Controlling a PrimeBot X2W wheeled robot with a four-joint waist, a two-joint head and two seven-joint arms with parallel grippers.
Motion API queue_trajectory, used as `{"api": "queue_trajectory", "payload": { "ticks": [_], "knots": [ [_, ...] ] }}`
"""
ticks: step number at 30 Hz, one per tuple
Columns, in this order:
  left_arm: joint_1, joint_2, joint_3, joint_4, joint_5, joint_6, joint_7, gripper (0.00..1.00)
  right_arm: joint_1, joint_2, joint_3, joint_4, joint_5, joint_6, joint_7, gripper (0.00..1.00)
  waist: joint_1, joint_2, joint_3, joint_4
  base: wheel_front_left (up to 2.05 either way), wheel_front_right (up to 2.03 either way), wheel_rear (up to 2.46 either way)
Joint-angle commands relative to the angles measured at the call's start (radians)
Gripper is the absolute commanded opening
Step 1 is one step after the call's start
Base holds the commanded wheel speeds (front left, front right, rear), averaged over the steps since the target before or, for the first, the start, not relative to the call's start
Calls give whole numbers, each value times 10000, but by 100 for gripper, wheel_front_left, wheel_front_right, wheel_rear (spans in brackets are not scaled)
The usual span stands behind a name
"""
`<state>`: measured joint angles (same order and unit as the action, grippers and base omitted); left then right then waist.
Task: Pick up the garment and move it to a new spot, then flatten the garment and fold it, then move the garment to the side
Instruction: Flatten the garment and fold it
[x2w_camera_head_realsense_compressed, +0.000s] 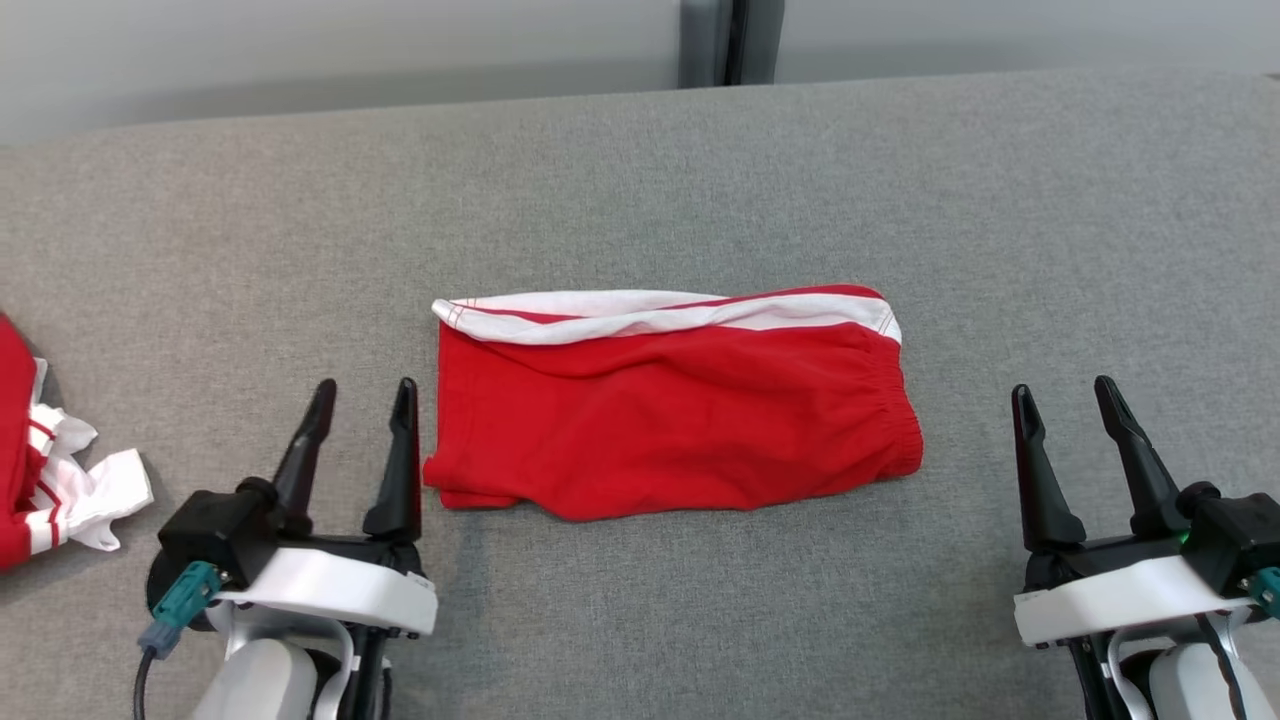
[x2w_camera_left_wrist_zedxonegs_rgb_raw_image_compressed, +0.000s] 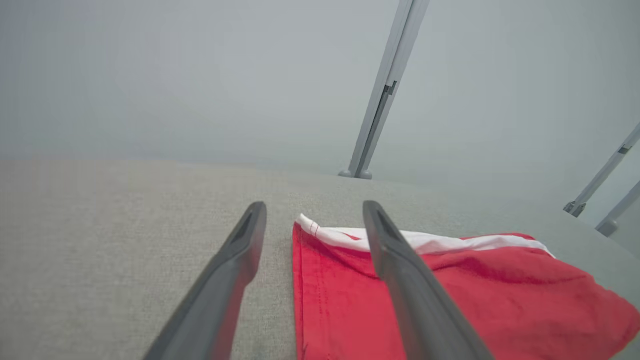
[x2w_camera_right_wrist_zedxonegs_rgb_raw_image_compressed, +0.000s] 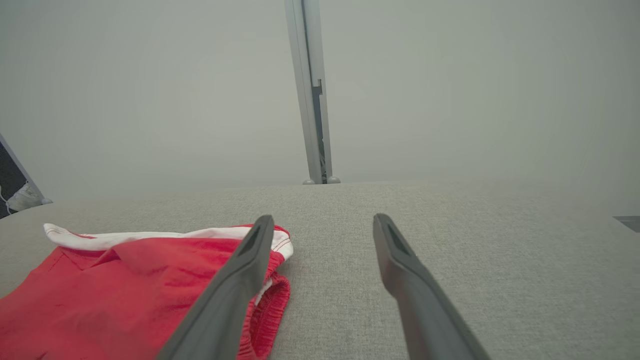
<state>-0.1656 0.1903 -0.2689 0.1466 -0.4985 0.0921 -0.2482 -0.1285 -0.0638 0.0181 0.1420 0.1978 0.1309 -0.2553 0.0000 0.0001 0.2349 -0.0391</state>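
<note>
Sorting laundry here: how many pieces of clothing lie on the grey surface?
2. Folded red shorts in the middle; a crumpled red-and-white garment at the left edge, cut off by the frame, so more may be hidden.

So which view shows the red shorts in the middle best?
Head view: the red shorts show whole, every edge visible on the grey surface. The left wrist view catches the hem end, the right wrist view the elastic waist end.
</note>
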Motion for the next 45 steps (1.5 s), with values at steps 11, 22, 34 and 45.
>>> {"api": "queue_trajectory", "payload": {
  "ticks": [11, 22, 34, 45],
  "knots": [
    [767, 903, 409, -575, 811, 485, -9, 100, 535, -229, -175, -265, -285, -1, 529, 100, 0, -1, -421, 156, 0, 0, 0],
    [1168, 1044, 434, -874, 666, 569, 165, 100, 665, -161, -271, -450, -285, -1, 664, 100, 0, -1, -430, 172, 0, 0, 0],
    [787, 961, 260, -1061, 561, 494, 240, 100, 418, -192, -488, -432, -148, -1, 789, 100, 0, -1, -239, 593, 0, 0, 0],
    [-345, 501, -108, -422, 613, 90, -53, 100, -1522, -952, 670, 2702, 602, -1, 2487, 100, 0, -1, 846, 1725, 0, 0, 0]
  ]
}}
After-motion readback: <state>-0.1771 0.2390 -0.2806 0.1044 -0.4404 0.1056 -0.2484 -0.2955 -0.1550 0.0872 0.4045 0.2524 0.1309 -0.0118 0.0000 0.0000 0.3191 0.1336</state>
